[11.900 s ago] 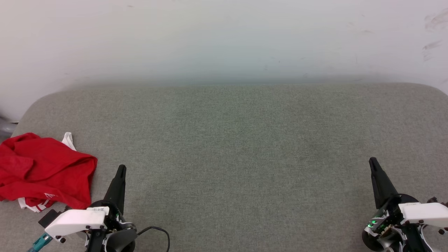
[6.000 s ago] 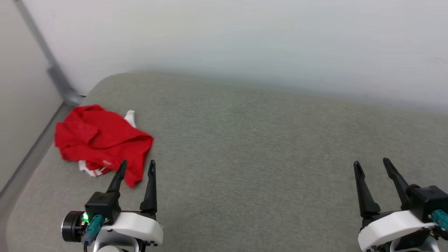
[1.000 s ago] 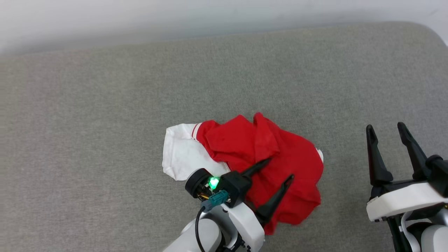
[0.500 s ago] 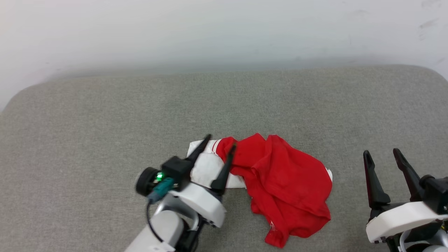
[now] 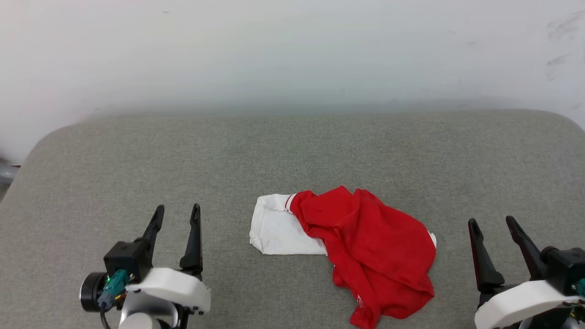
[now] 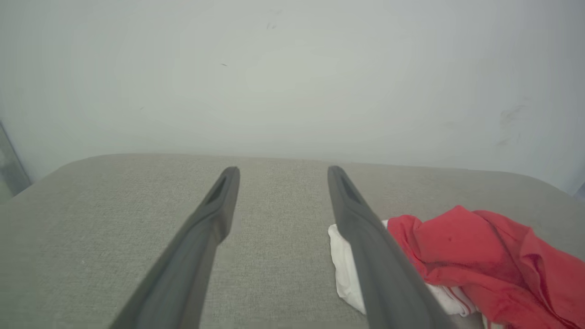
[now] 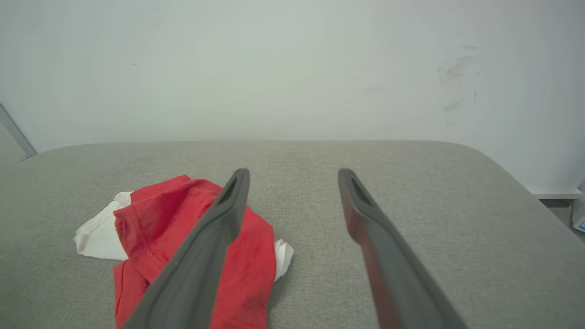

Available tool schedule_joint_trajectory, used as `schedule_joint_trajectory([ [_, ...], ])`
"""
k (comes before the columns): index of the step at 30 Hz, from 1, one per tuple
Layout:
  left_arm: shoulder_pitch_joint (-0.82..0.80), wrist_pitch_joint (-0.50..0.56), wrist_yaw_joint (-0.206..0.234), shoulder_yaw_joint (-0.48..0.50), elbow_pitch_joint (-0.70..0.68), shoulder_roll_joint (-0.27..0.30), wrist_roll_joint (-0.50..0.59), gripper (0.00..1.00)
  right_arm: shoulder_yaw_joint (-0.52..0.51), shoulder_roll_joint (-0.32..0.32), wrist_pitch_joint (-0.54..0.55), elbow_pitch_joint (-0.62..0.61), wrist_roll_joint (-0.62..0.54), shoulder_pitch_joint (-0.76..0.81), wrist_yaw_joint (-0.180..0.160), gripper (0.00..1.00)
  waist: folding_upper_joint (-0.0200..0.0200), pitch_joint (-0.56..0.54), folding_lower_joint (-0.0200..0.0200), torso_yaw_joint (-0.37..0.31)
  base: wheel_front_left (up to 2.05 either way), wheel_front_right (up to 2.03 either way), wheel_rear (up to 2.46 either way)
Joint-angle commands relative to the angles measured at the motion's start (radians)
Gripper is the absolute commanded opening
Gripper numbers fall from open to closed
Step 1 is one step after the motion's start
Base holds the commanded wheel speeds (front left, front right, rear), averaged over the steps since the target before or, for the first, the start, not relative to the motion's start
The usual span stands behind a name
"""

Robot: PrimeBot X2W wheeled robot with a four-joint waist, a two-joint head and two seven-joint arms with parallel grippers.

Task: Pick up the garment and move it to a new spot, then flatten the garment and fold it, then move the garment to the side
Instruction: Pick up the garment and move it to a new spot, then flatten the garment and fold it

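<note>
Near the middle of the grey cushion (image 5: 292, 146) the garment (image 5: 370, 246) lies crumpled, let go by the left gripper (image 5: 177, 208), now drawn back to the near left, jaws apart and empty. Right gripper (image 5: 491, 221): likewise apart. Relocation appears done; flattening comes next.

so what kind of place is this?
Probably an indoor test room: a grey fabric-covered surface with rounded corners against a plain, scuffed white wall, with one crumpled red-and-white garment on it.
</note>
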Motion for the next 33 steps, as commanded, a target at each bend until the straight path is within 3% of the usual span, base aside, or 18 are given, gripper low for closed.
schedule_joint_trajectory([
  [1,0.031,-0.004,0.005,0.007,-0.015,0.006,0.005,1.0,0.005,0.002,0.003,-0.007,0.006,0.015,-0.001,1.0,0.0,-0.005,0.0001,0.001,0.0,0.0,0.0],
  [24,0.057,-0.004,-0.002,-0.012,-0.033,0.002,0.0,1.0,0.011,0.002,0.022,0.009,0.004,0.005,-0.001,1.0,0.0,-0.007,0.0001,0.004,0.0,0.0,0.0],
  [27,0.046,-0.004,-0.001,-0.018,-0.035,-0.003,0.004,1.0,0.024,0.002,0.086,0.025,0.01,-0.01,-0.001,1.0,0.0,0.001,0.0001,0.019,0.0,0.0,0.0],
  [33,0.012,-0.003,-0.018,-0.039,-0.036,-0.022,0.013,1.0,0.131,-0.028,0.335,0.05,0.035,-0.073,-0.001,1.0,0.0,0.039,0.0001,0.073,0.0,0.0,0.0],
])
